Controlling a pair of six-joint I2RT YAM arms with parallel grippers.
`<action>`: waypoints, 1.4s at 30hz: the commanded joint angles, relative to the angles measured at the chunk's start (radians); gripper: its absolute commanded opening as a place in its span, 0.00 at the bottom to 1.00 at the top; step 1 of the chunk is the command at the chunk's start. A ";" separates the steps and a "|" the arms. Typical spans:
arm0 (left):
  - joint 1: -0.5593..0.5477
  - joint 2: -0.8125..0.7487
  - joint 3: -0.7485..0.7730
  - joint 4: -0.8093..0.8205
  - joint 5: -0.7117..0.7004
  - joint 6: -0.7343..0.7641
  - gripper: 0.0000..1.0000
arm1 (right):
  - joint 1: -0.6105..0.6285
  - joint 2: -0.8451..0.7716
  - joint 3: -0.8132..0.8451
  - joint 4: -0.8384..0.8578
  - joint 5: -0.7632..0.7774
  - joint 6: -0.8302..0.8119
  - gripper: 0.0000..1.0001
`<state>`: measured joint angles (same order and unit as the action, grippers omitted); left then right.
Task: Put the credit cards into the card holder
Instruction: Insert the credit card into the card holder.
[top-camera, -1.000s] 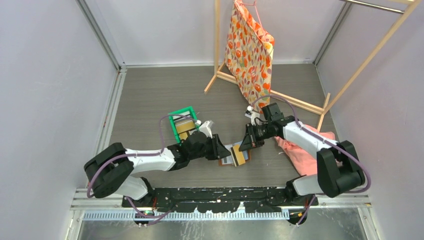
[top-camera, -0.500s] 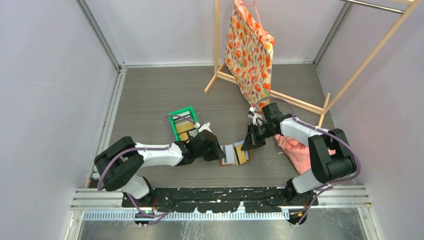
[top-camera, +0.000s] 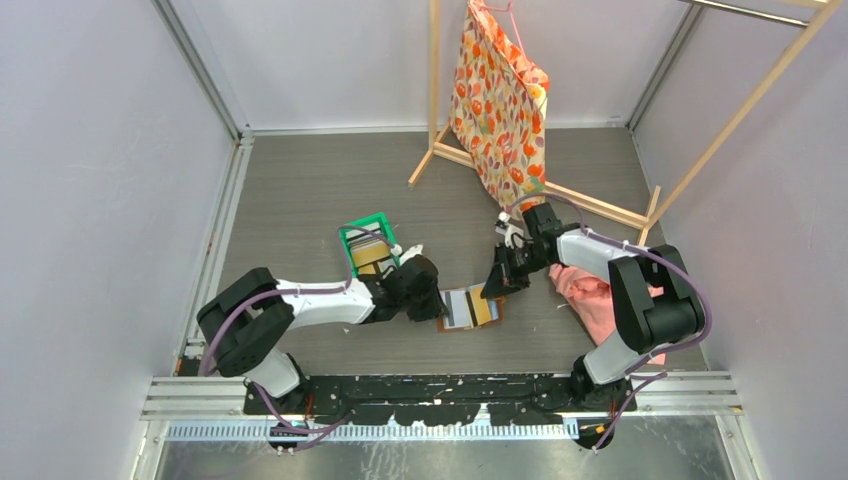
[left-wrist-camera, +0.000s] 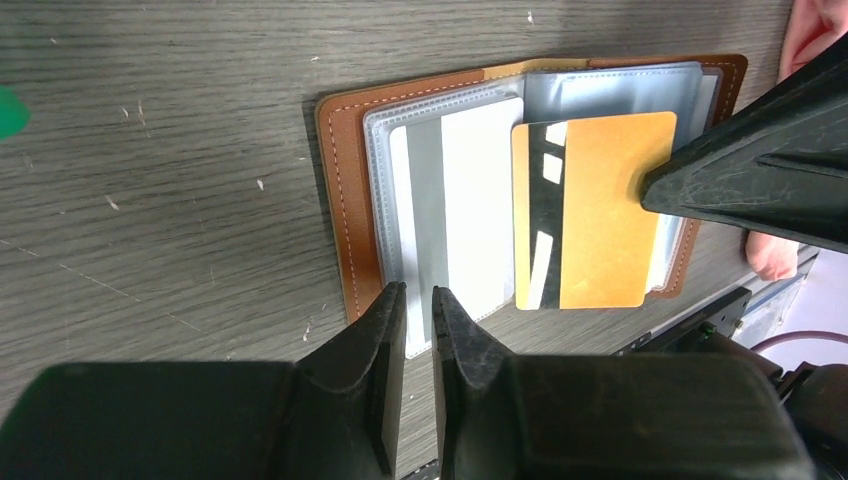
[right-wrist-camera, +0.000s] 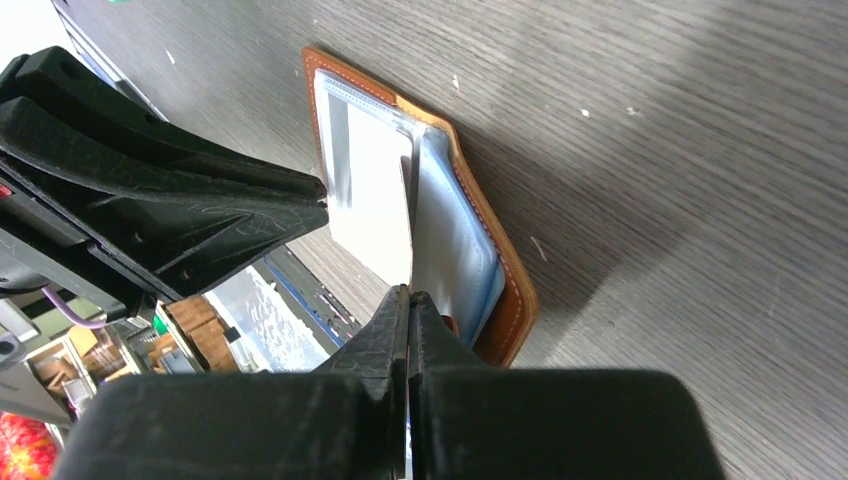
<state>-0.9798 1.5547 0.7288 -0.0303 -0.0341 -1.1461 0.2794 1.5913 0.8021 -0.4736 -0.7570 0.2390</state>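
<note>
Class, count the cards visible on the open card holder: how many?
2: a white striped card sleeved on one page; a gold card lying over the other page. More may be hidden.

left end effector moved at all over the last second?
Yes. The left end effector drew back slightly left, toward the green bin; its tips now sit at the left edge of the card holder.

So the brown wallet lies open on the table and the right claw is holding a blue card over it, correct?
Not quite. The card is gold with a dark stripe, not blue; the left wrist view shows it plainly. The rest holds: the brown wallet lies open on the table and the right claw holds that card over it.
</note>
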 joint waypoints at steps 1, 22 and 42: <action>0.008 0.019 0.049 -0.059 -0.005 -0.009 0.17 | -0.009 -0.005 0.035 0.008 0.014 -0.005 0.01; 0.038 0.049 0.059 -0.057 0.077 -0.005 0.17 | 0.009 0.067 0.070 -0.047 0.049 -0.039 0.01; 0.050 0.061 0.055 -0.038 0.103 -0.001 0.17 | 0.022 0.076 0.088 -0.068 0.054 -0.053 0.01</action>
<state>-0.9337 1.6043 0.7647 -0.0811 0.0647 -1.1488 0.2939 1.6768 0.8654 -0.5171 -0.7372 0.2092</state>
